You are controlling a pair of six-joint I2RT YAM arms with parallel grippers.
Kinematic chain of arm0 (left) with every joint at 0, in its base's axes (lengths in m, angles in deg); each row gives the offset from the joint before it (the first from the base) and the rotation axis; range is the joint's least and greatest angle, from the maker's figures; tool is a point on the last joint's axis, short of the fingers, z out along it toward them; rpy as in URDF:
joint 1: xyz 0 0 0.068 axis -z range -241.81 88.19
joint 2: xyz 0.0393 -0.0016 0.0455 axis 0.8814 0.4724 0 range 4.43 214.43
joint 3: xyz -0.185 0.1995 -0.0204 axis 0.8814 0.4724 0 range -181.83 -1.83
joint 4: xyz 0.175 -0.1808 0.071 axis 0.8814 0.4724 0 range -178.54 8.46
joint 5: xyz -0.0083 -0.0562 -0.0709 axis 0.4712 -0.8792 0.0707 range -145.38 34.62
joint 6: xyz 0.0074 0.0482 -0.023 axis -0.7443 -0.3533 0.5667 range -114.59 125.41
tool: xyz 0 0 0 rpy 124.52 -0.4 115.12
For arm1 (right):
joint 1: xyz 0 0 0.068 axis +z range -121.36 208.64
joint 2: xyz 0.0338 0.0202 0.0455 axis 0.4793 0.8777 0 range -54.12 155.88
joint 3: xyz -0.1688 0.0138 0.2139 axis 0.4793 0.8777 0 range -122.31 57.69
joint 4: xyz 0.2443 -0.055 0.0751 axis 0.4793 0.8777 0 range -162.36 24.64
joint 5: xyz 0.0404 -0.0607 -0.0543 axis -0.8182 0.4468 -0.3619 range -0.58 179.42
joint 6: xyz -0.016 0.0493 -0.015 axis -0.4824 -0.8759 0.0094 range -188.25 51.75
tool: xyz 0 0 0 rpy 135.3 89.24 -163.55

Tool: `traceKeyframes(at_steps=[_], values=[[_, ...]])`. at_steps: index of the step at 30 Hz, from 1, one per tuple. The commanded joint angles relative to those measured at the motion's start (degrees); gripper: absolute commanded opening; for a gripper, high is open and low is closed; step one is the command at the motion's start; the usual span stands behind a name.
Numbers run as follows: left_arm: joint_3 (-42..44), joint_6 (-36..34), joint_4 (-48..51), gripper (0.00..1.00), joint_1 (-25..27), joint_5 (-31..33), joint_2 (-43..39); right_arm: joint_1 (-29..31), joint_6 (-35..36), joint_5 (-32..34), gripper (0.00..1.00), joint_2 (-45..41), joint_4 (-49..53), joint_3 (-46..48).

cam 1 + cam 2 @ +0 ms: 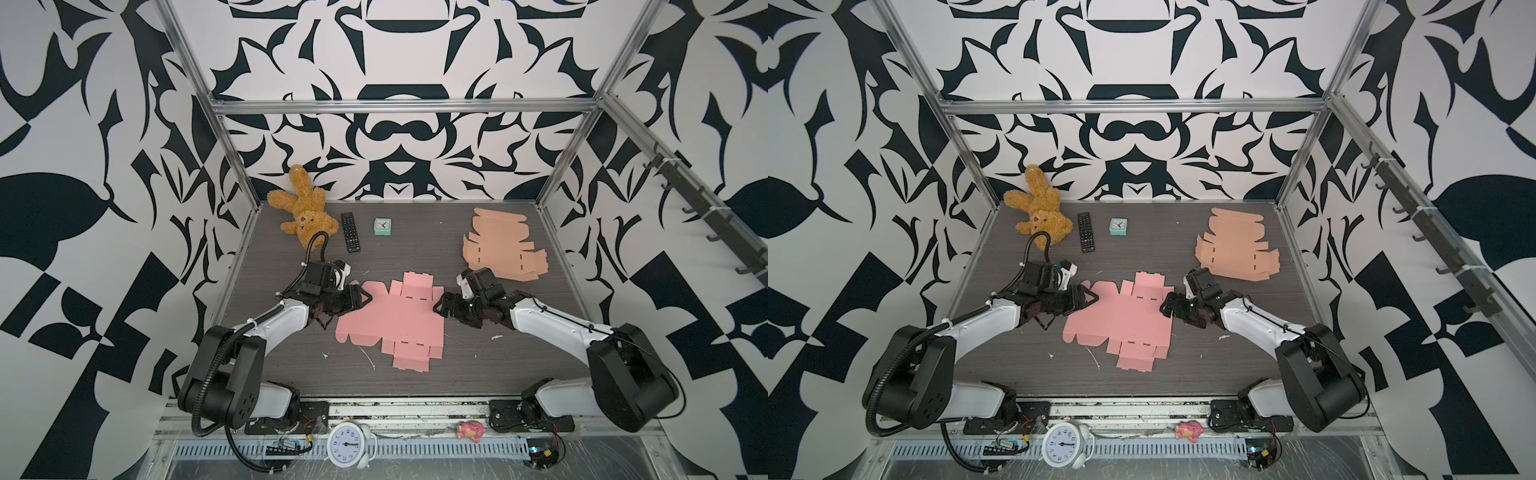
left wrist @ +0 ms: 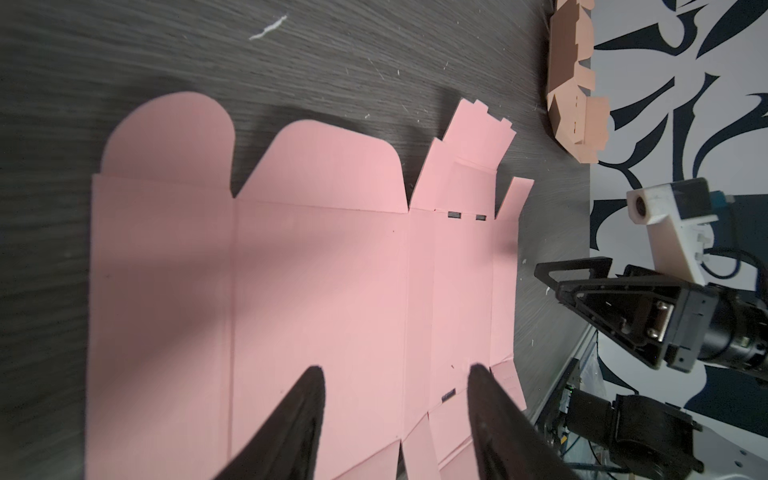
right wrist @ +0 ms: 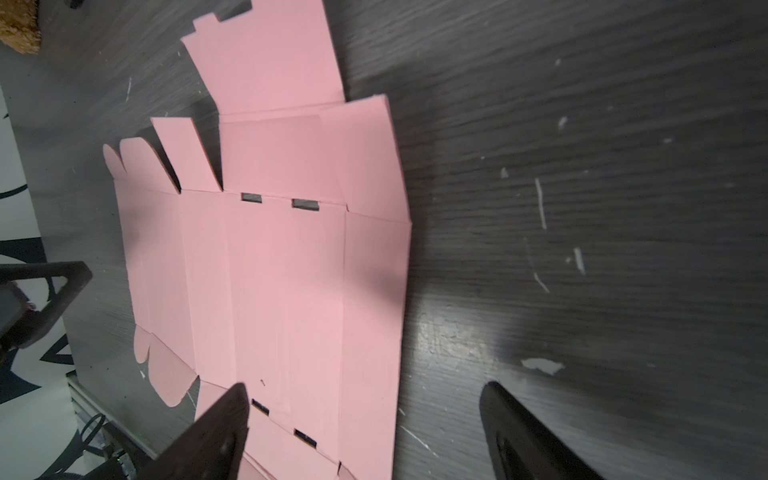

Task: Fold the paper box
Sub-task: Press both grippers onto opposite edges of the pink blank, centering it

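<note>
Both white-and-black arms are reaching inward from the near corners, forearms lying low over the dark grey wood-grain tabletop and wrists pointing at each other across the middle. The flat, unfolded pink paper box blank is lying in the centre of the table between them.

The left gripper is hovering at the blank's left edge with its jaws standing well apart and nothing between them. Both fingertips are showing over pink paper, but are not touching it. The right gripper is sitting at the blank's right edge, also spread wide and empty, with one fingertip over the paper and one over bare table.

The top views are showing the brown plush bear, black remote control and small teal clock at far left. A flat tan cardboard blank is resting at far right. The wrist views are revealing the blank's slots and slightly lifted far flaps.
</note>
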Motion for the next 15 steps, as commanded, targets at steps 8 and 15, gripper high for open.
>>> traceKeyframes(at_steps=[8,15], values=[[2.03,-2.19,2.19,0.43,2.85,0.79,-3.05,1.56,-3.07,-3.45,0.84,1.07,-2.62,0.09],[1.76,-1.81,0.22,0.4,5.06,2.08,-0.6,2.72,-3.2,-1.68,0.78,2.04,-5.73,2.34]])
